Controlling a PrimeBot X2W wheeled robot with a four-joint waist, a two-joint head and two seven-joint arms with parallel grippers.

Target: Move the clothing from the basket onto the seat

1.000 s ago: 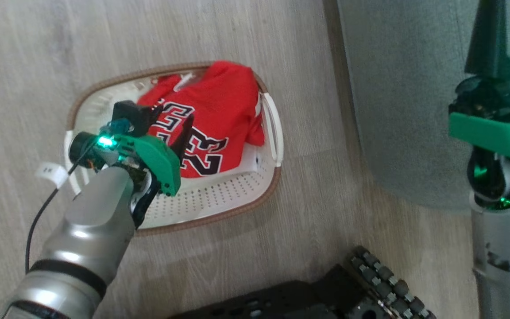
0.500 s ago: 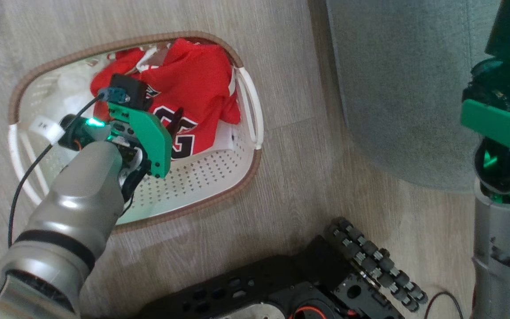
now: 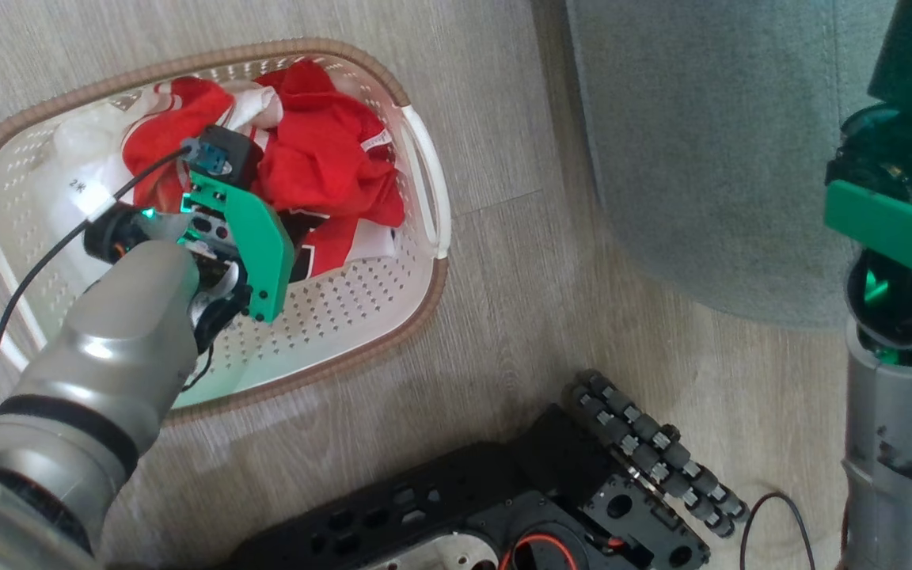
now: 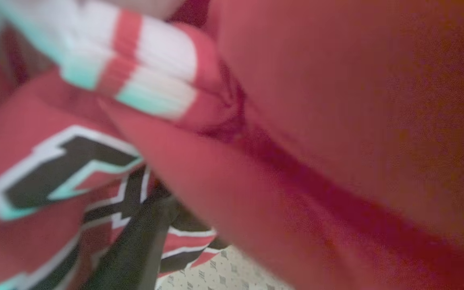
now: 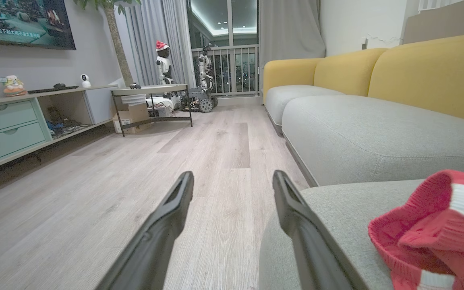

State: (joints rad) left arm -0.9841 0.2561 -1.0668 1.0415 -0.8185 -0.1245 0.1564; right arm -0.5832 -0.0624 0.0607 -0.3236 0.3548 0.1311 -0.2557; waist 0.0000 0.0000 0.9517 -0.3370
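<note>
The white basket with its brown rim stands on the floor at the upper left of the head view. Crumpled red clothing with white trim fills its far half. My left gripper reaches down into that pile, open, its fingertips buried in the fabric. In the left wrist view red cloth presses against the lens, and one dark finger shows beside black-and-white lettering. My right gripper hangs open and empty beside the grey seat. Another red piece with white trim lies on the seat.
My black wheeled base sits on the wood floor just below the basket. The right wrist view looks down a long room: yellow sofa backs, a side table, a low cabinet and small robots by the window.
The head camera has swung, so the basket now sits further left and higher. My left gripper has sunk deeper into the clothing; the jersey has bunched up and its "23" is mostly covered.
</note>
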